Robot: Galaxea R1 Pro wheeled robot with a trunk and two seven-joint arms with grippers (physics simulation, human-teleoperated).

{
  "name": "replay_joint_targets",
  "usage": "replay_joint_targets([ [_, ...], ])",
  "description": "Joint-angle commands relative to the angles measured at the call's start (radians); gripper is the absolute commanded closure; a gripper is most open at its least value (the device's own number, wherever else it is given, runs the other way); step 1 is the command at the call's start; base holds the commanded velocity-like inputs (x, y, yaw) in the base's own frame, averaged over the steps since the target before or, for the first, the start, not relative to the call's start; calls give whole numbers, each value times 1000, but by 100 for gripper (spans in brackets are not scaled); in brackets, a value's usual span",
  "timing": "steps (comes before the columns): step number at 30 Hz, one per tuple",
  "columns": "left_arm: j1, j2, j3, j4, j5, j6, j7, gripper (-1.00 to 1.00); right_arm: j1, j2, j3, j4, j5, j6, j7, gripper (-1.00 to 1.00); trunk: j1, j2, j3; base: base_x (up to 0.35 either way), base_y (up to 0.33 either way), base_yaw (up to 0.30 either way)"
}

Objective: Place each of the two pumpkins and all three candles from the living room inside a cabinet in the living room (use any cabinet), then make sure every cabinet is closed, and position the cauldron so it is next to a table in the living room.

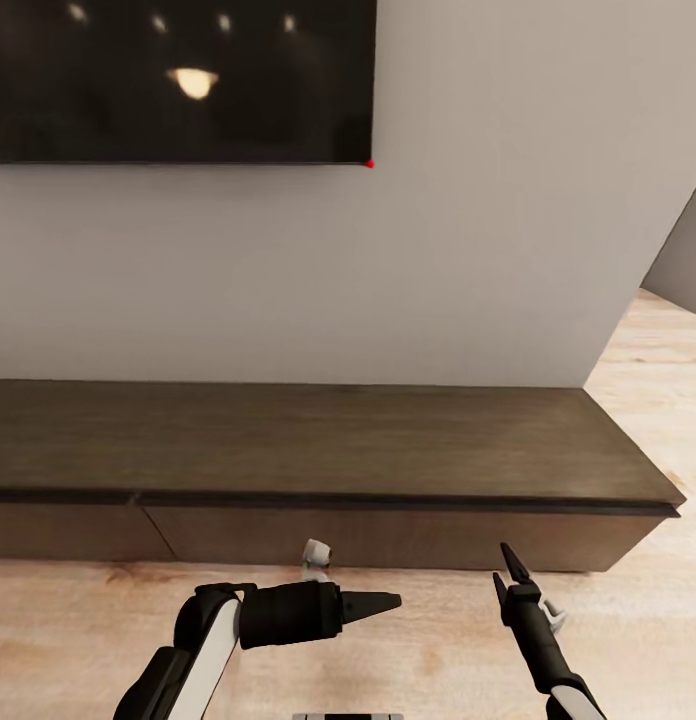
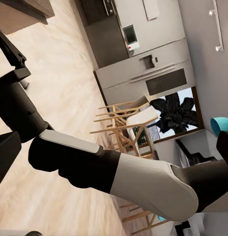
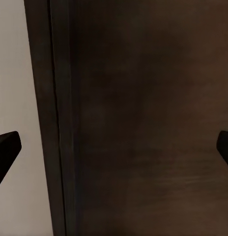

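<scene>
Facing long low dark brown wood-grain cabinet [image 1: 328, 450], drawers flush. My right end effector [image 1: 507, 572] spread, empty, aimed at drawer front. Left end effector [image 1: 383, 603]: also spread, empty.

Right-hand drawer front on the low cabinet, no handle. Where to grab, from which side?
Likely its top edge, at the dark recess under the overhanging cabinet top: the drawer front is flat, with nothing else to pinch. Come from the front, one finger hooked over that edge. The open right gripper is nearest.
</scene>
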Motion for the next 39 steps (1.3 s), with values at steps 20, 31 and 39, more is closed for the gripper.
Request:
replay_joint_targets([
  [20, 0, 0, 0, 0, 0, 4, -3, -100, -1, 0, 0, 1, -13, 10, 3, -100, 0, 0, -1, 109, 44, 0],
  [31, 0, 0, 1, 0, 0, 3, -3, -100, 0, 0, 0, 1, -12, 10, 3, -100, 0, 0, -1, 53, 16, 0],
  [39, 0, 0, 1, 0, 0, 3, -3, -100, -1, 0, 0, 1, -13, 10, 3, -100, 0, 0, -1, 2, 1, 0],
])
